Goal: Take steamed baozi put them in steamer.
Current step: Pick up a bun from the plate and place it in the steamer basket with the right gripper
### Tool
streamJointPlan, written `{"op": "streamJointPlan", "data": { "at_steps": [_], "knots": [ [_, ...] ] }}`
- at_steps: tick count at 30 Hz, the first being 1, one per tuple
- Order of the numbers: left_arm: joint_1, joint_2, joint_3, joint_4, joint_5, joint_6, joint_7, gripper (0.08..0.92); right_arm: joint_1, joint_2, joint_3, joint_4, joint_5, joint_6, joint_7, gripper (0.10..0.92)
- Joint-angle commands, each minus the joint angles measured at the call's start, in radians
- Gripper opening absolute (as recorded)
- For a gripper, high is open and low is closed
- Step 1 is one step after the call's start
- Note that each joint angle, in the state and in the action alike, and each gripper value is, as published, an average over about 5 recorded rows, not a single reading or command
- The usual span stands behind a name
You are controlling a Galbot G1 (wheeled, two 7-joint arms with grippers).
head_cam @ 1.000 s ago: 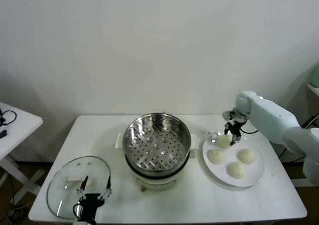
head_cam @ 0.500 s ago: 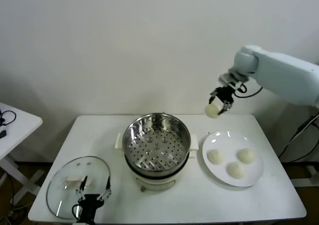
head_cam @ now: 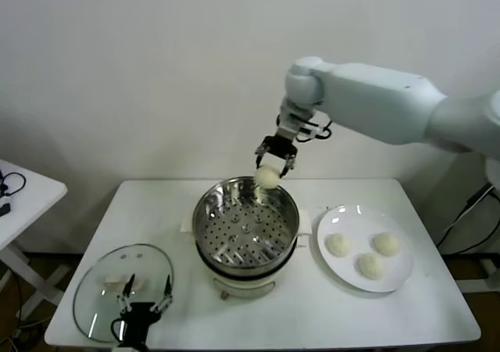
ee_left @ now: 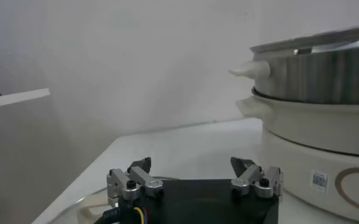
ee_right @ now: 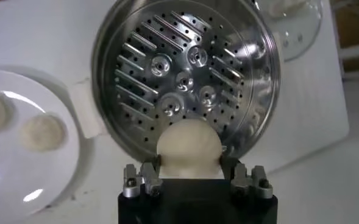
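Observation:
My right gripper (head_cam: 271, 165) is shut on a cream-white baozi (head_cam: 267, 177) and holds it in the air above the far rim of the steamer (head_cam: 246, 224), a shiny steel pot with a perforated tray and nothing in it. In the right wrist view the baozi (ee_right: 189, 148) sits between the pads over the steamer's tray (ee_right: 185, 73). Three more baozi (head_cam: 339, 245) (head_cam: 386, 243) (head_cam: 369, 265) lie on the white plate (head_cam: 398, 278) to the right of the steamer. My left gripper (head_cam: 144, 296) is open and empty, parked low at the table's front left.
A round glass lid (head_cam: 105, 289) lies flat on the white table at the front left, just under the left gripper. The steamer's white base (ee_left: 325, 134) rises close beside the left gripper. A second small white table (head_cam: 23, 192) stands at far left.
My right gripper lifted one baozi off the plate and carried it left, from above the plate to above the steamer's far rim. The left arm has not moved.

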Motion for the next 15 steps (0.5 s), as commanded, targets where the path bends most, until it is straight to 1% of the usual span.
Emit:
{"op": "streamJointPlan", "data": {
  "at_steps": [1, 5, 15],
  "knots": [
    [0.001, -0.001, -0.001, -0.009, -0.006, 0.002, 0.0, 0.823, -0.184, 0.218, 0.074, -0.271, -0.187, 0.2, 0.026, 0.651],
    [0.004, -0.003, 0.0, -0.01, -0.007, 0.001, 0.0, 0.823, -0.239, 0.273, 0.119, -0.376, -0.244, 0.205, 0.02, 0.652],
    [0.005, -0.011, 0.005, -0.003, -0.004, -0.006, -0.003, 0.823, -0.265, 0.285, 0.133, -0.408, -0.267, 0.205, -0.002, 0.651]
  ]
}}
